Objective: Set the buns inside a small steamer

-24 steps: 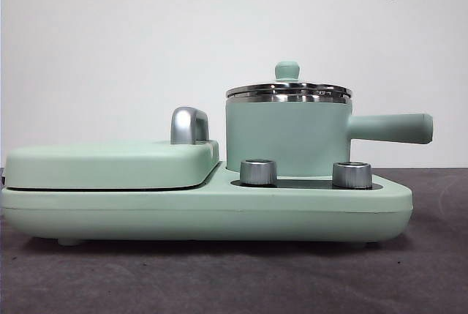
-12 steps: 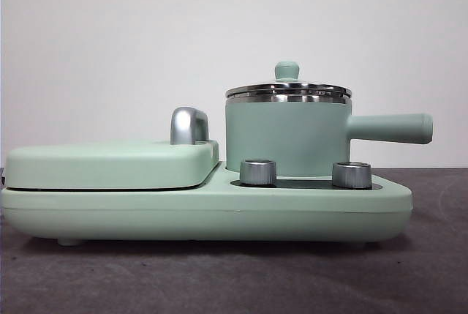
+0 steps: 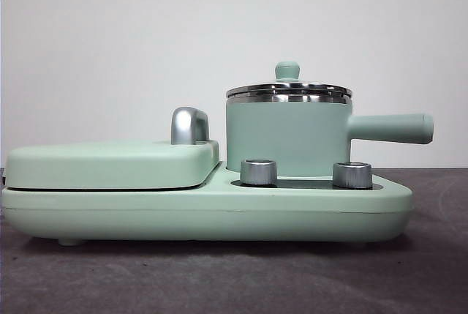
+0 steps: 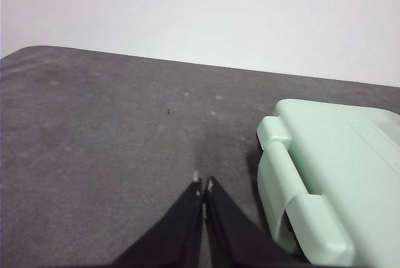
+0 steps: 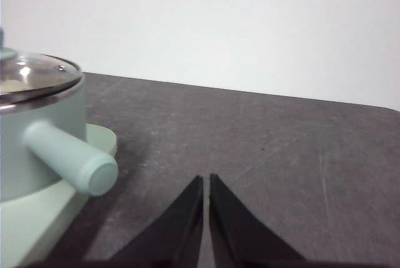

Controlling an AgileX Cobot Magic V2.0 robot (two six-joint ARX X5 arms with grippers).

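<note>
The small steamer (image 3: 287,137), a mint-green pot with a steel rim and a straight side handle (image 3: 391,128), stands on the right of the mint-green cooker base (image 3: 205,215). Its glass lid (image 3: 288,91) with a green knob is on. The pot also shows in the right wrist view (image 5: 37,134). The buns are not in view; something pale shows dimly under the lid in the right wrist view. My left gripper (image 4: 202,185) is shut and empty over the dark table beside the griddle. My right gripper (image 5: 206,180) is shut and empty over the table beside the pot's handle.
The flat lidded griddle (image 3: 110,164) with a steel hinge handle (image 3: 189,125) fills the base's left half; it also shows in the left wrist view (image 4: 331,174). Two steel knobs (image 3: 257,171) sit on the base's front. A white wall stands behind.
The black arm tip at the top right corner of the front view has drawn out of sight. The steamer and griddle have not moved.
</note>
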